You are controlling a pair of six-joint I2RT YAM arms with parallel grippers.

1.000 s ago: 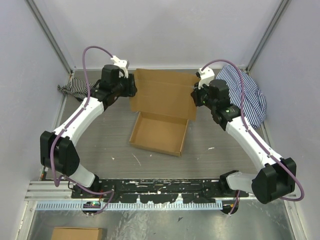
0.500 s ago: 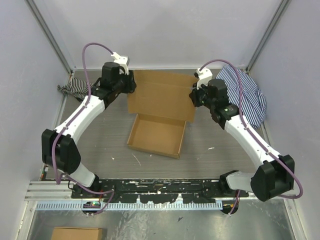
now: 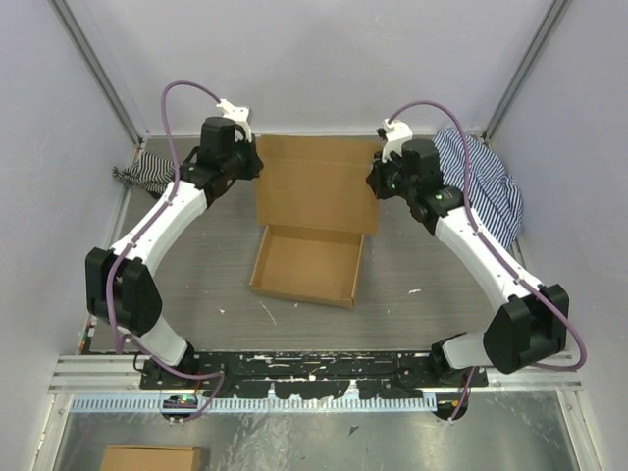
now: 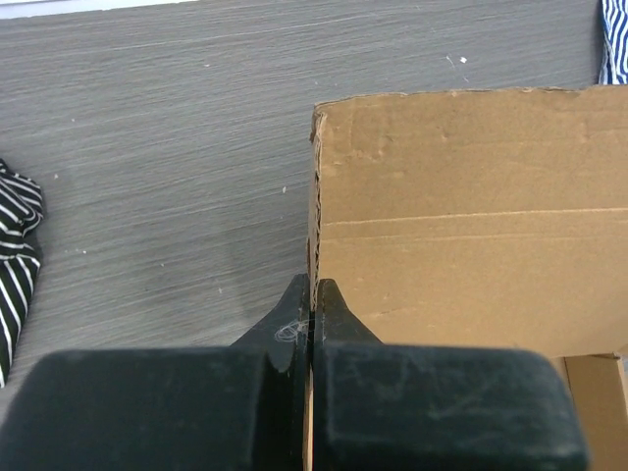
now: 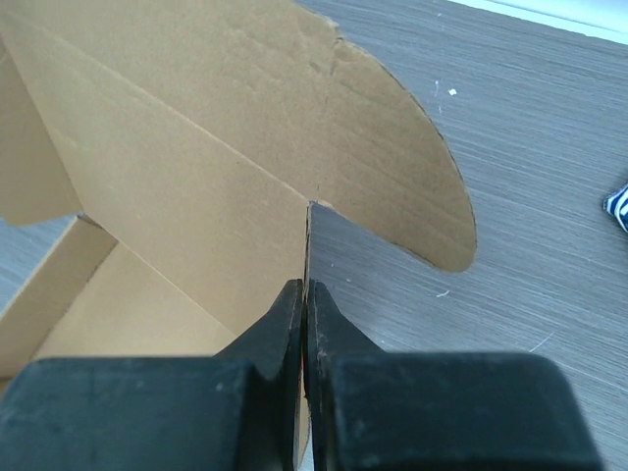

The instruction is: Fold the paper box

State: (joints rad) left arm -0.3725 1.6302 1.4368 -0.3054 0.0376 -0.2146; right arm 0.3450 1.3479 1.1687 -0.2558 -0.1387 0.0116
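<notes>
Left gripper (image 4: 312, 294): fingers pinched together on the left edge of the raised lid panel of the paper box (image 3: 316, 186), cardboard clamped between the pads. Right gripper (image 5: 305, 294): fingers likewise clamped, biting the panel's right edge just where the rounded side tab begins. The lid panel spans between the two grippers and is lifted off the surface; how steeply it stands cannot be judged. Its crease lines run across the panel in the left wrist view. Nearer the arm bases than the panel, the box's shallow tray sits open side up on the table (image 3: 196, 265), with its side walls standing. The table is grey with a fine wood-grain texture, and a few small white specks lie to the near left and near right of the box. Left of the box, near the far corner, lies a small striped cloth (image 3: 145, 175), well apart from the cardboard. Right of the box, a larger blue-and-white striped cloth (image 3: 488, 182) is bunched behind the right arm. Pale grey walls (image 3: 324, 59) enclose the table on three sides, with metal frame posts (image 3: 98, 69) slanting in the far corners. Nearer than the box, beyond the arm bases, runs a metal rail (image 3: 294, 402), and a second cardboard piece (image 3: 152, 458) lies below it to the left.
</notes>
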